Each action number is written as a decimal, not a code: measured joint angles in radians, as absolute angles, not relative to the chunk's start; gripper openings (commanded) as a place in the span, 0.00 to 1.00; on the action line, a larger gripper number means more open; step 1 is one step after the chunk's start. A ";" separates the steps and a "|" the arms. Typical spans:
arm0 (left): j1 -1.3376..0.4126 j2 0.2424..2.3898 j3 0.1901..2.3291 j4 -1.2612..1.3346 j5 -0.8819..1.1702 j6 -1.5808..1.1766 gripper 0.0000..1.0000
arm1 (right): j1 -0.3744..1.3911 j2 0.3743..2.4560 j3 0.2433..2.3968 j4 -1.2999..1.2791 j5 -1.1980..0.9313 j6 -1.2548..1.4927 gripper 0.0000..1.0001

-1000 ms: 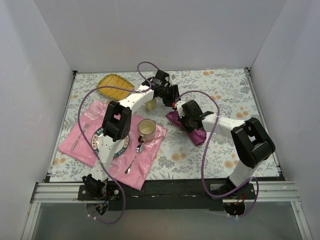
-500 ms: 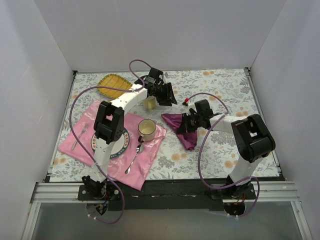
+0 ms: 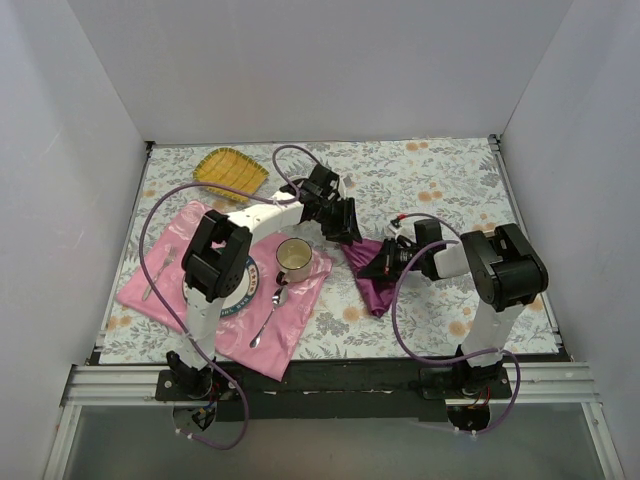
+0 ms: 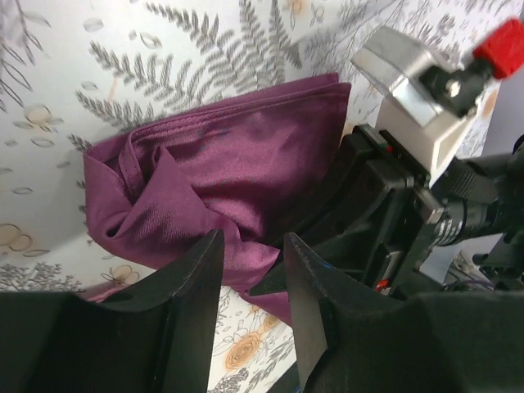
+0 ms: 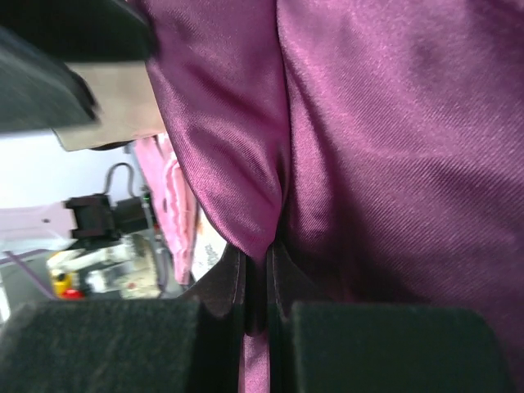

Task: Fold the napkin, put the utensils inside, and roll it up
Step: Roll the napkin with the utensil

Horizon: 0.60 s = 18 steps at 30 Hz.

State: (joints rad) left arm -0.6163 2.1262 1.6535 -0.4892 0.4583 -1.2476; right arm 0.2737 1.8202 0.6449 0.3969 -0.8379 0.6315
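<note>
The napkin (image 3: 373, 285) is a shiny dark purple cloth, bunched and creased on the flowered table right of centre. My right gripper (image 3: 381, 265) is shut on a pinched fold of the napkin (image 5: 385, 139), which fills the right wrist view above the gripper (image 5: 258, 262). My left gripper (image 3: 345, 230) hovers just over the cloth's far left edge. In the left wrist view the left gripper (image 4: 252, 274) stands open with bare table showing in the gap. The napkin (image 4: 213, 164) and the right gripper's black body (image 4: 385, 213) lie just beyond its tips. The utensils are on the pink placemat.
A pink placemat (image 3: 160, 290) at the near left carries a plate (image 3: 240, 298), a cream mug (image 3: 293, 258), a silver spoon (image 3: 266, 320) and a silver fork (image 3: 156, 275). A yellow dish (image 3: 228, 168) sits at the far left. White walls enclose the table.
My right gripper has drawn back toward the near right with the napkin. My left gripper has come down from the far side to the cloth's edge, its jaws slightly narrower.
</note>
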 measured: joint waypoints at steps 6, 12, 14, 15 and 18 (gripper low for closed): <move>-0.636 2.079 1.544 -0.425 0.479 -1.259 0.40 | 0.252 1.886 0.556 0.629 -0.935 0.814 0.01; -0.635 2.019 1.510 -0.410 0.476 -1.286 0.62 | 0.234 1.899 0.527 0.701 -0.951 0.864 0.01; -0.635 1.996 1.507 -0.413 0.464 -1.303 0.70 | 0.230 1.898 0.525 0.705 -0.952 0.865 0.01; -0.635 1.986 1.507 -0.418 0.455 -1.312 0.70 | 0.228 1.898 0.525 0.706 -0.952 0.865 0.01; -0.635 1.973 1.519 -0.466 0.436 -1.346 0.72 | 0.223 1.898 0.520 0.712 -0.953 0.866 0.01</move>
State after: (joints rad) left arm -0.6350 1.9728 1.5192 -0.4656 0.4358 -1.3460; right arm 0.2226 1.8984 0.5198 0.7124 -0.9535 0.8658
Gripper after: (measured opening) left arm 0.703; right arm 0.090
